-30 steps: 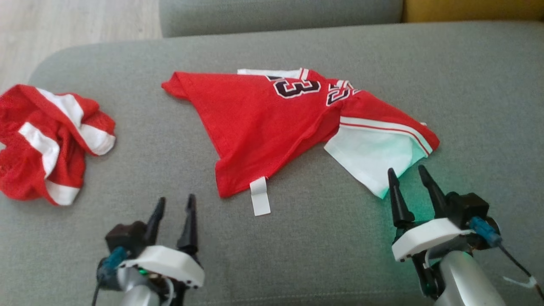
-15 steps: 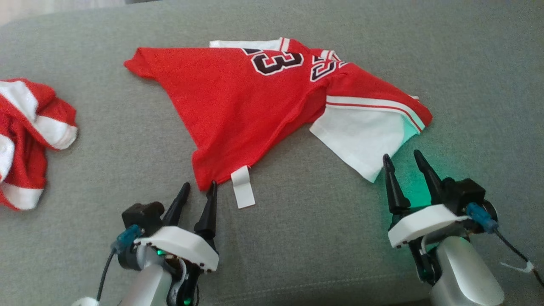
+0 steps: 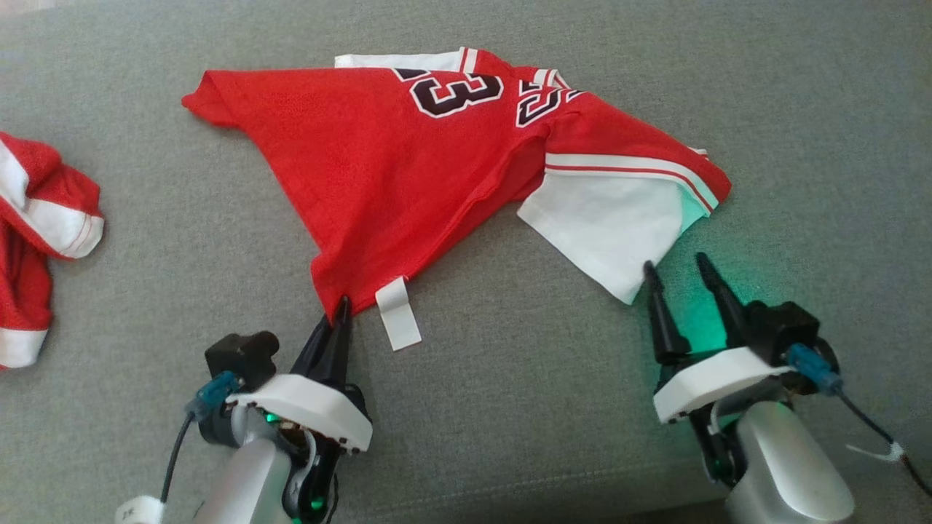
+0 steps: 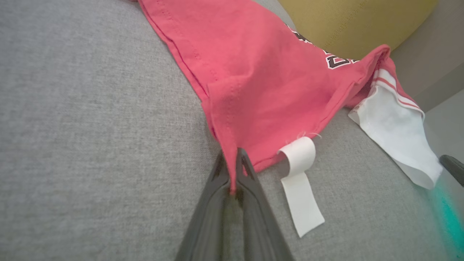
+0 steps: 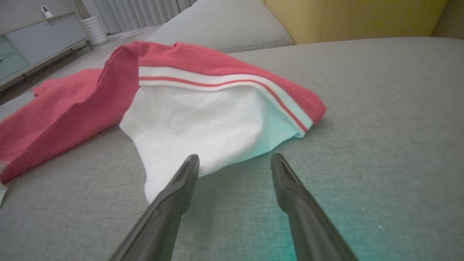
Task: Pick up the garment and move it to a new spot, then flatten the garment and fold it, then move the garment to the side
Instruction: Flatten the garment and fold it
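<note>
Grey sofa upholstery (image 3: pixel 510 437) serves as the work surface, and a yellow cushion (image 4: pixel 355 21) is glimpsed beyond it in the left wrist view. Near the middle of the seat the garment (image 3: pixel 393 167), a red jersey with dark numerals, is spread loosely and unevenly, with part of it doubled over and a white sleeve (image 3: pixel 604 225) poking out on the robot's right. The left gripper (image 3: pixel 338 309) is seen pinched tight on the near hem corner, red fabric being drawn up between its two fingers just beside a white label tab (image 3: pixel 397 316). The right gripper (image 3: pixel 674 262) is held with its jaws wide, nothing between them, at the near edge of the sleeve. Whether its inner finger touches the cloth cannot be settled from these views. A bundled red-and-white cloth (image 3: pixel 44 211) lies well apart at the left and is not being handled. Progress is judged to be very early: only the first grasp of the pick-up has been made, and by one arm alone. The jersey is not lifted, as its body lies flat against the cushion. A second hold by the right arm appears to be needed before a lift. Everything after that is left to do: carrying to a new spot, flattening, folding, and the final shift to the side.
</note>
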